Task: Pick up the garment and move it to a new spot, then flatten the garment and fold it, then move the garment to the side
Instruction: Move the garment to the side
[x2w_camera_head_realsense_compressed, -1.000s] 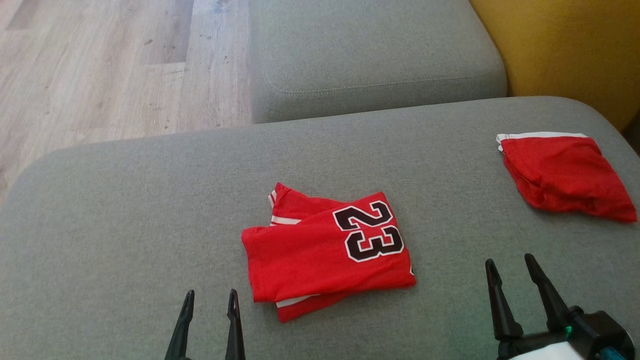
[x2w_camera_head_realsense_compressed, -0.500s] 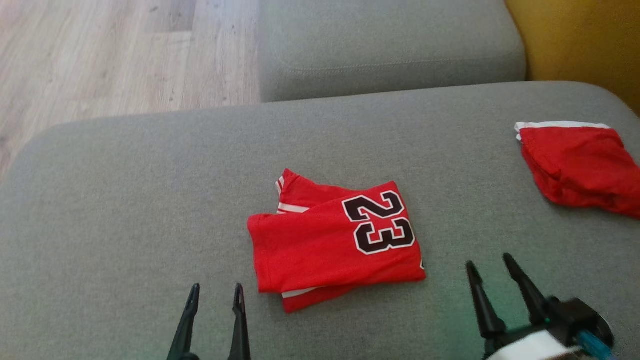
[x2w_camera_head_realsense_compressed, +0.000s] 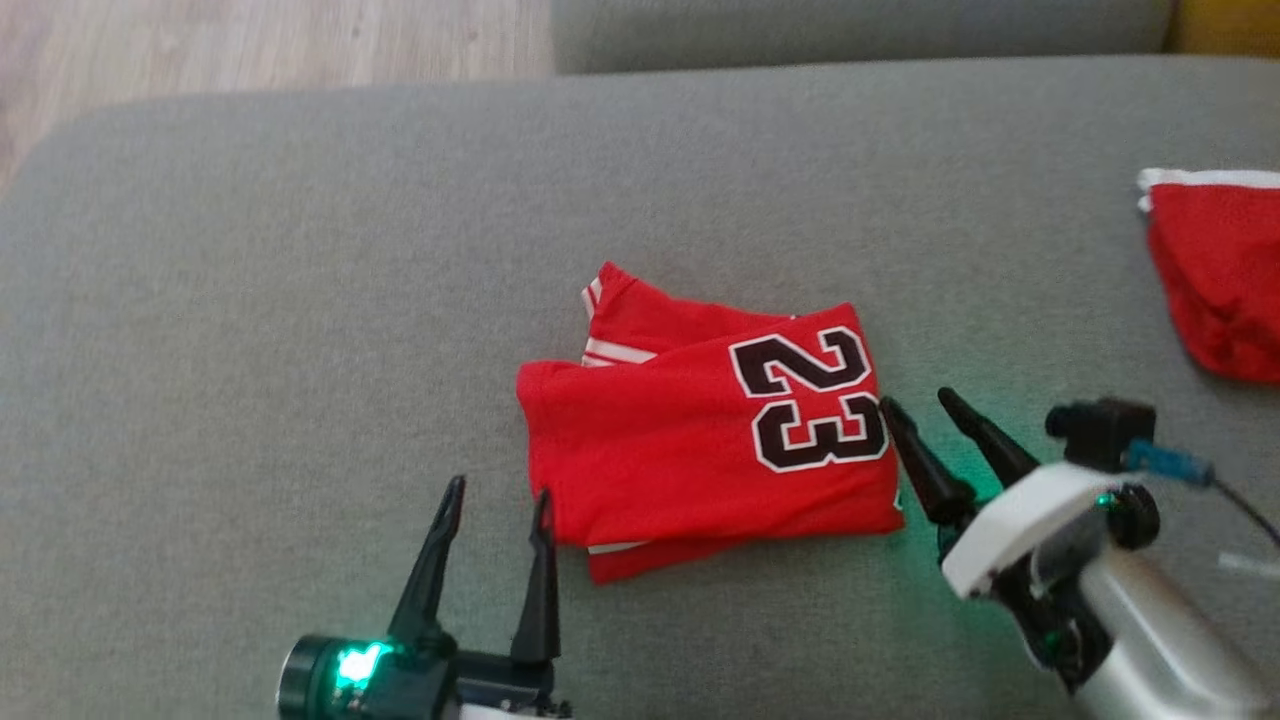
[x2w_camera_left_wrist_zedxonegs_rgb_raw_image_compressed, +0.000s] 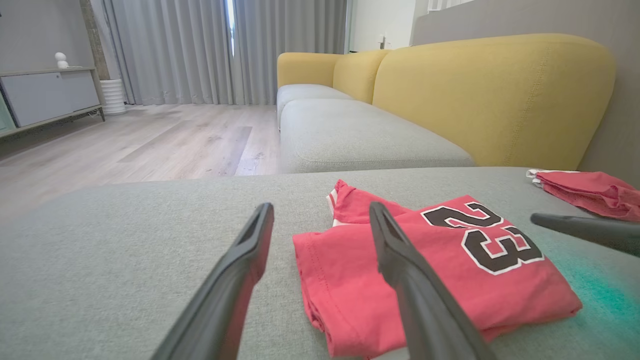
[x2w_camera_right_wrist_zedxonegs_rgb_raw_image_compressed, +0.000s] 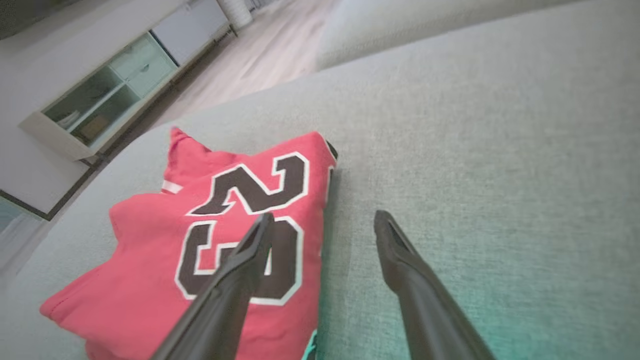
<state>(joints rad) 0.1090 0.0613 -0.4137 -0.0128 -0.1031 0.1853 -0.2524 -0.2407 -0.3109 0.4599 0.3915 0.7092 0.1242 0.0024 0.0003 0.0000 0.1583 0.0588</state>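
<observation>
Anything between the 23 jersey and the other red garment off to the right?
Head view: the right claw, open, sits beside the jersey at its numbered edge; past it, bare grey cushion up to the red garment.

a home living room: sofa (x2w_camera_left_wrist_zedxonegs_rgb_raw_image_compressed: 380, 135), curtains (x2w_camera_left_wrist_zedxonegs_rgb_raw_image_compressed: 200, 50), wood floor (x2w_camera_left_wrist_zedxonegs_rgb_raw_image_compressed: 150, 145).

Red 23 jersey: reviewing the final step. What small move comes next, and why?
The red 23 jersey lies folded; the left gripper and right gripper stand open beside its left and right edges. Probably close the right one onto the right edge, to drag it aside.
</observation>
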